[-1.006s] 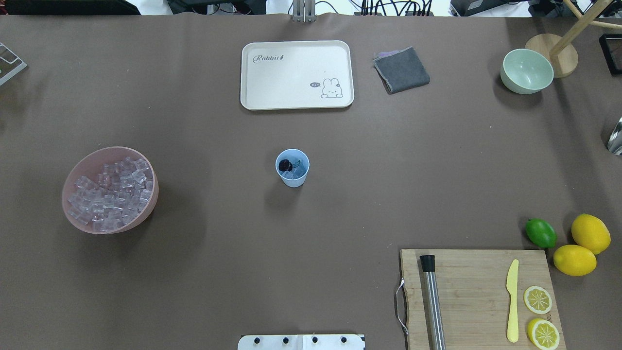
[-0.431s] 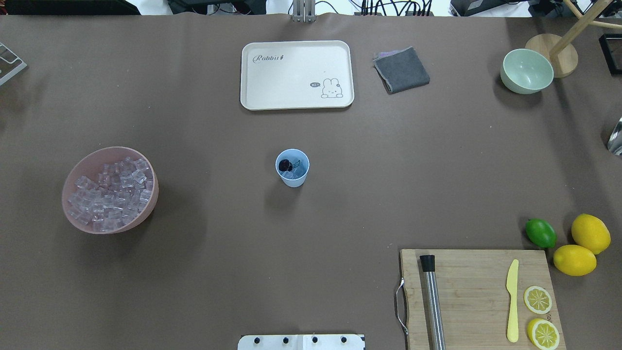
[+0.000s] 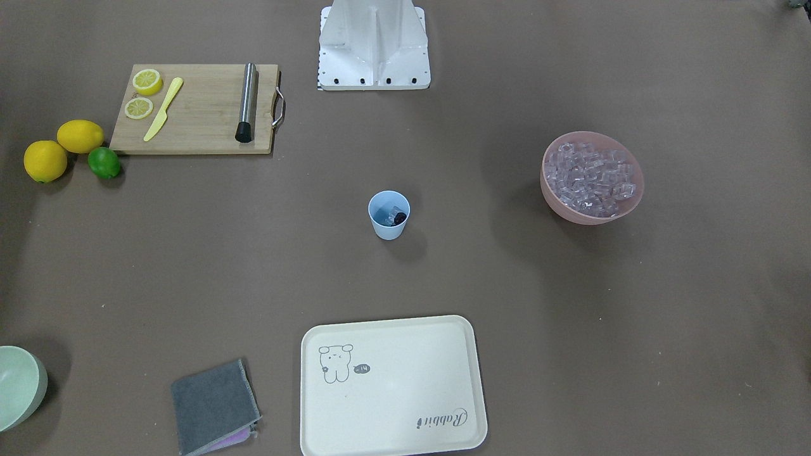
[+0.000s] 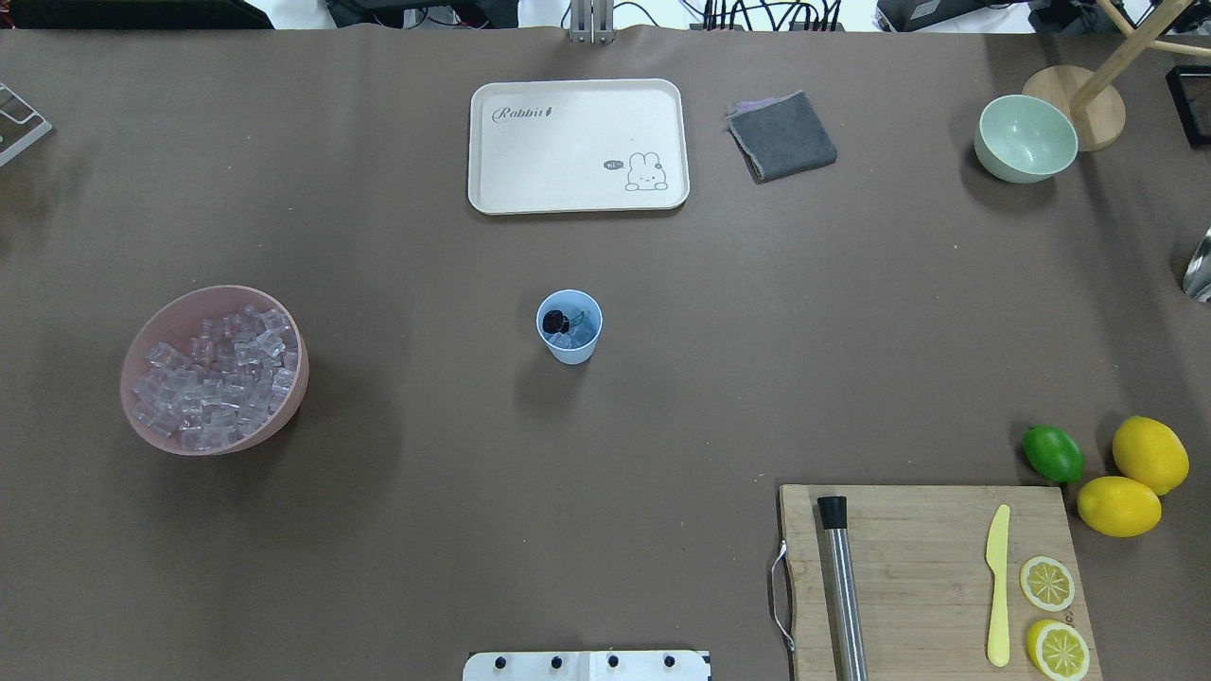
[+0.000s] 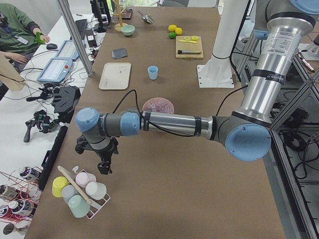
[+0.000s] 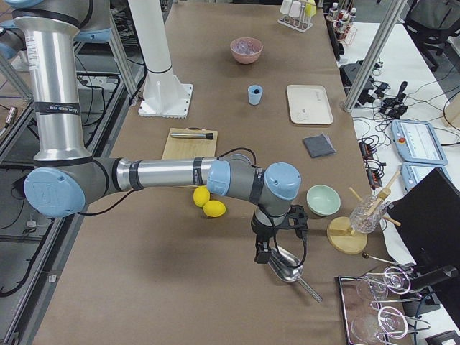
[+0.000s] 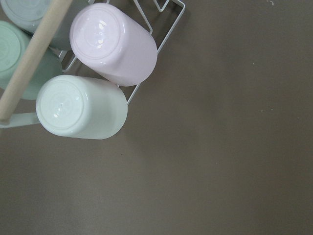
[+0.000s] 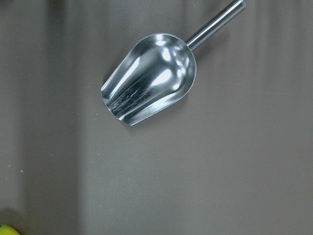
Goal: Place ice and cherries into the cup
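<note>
The light blue cup (image 4: 570, 327) stands upright mid-table. The dark cherries (image 4: 555, 322) lie inside it on a few ice cubes (image 4: 581, 331); they also show in the front view (image 3: 400, 218). The heap of ice (image 4: 216, 376) fills the pink bowl (image 4: 151, 331) at the left. My left gripper (image 5: 103, 167) hangs over the table's left end, far from the cup (image 5: 152, 72). My right gripper (image 6: 262, 253) hangs over the right end above a metal scoop (image 8: 151, 78). Both show only in side views, and they are open.
A cream tray (image 4: 577, 145), grey cloth (image 4: 781, 135) and pale green bowl (image 4: 1026, 138) sit at the far side. A cutting board (image 4: 932, 577) holds a muddler, knife and lemon slices, with a lime (image 4: 1053, 453) and lemons beside it. A cup rack (image 7: 98, 73) lies under the left wrist.
</note>
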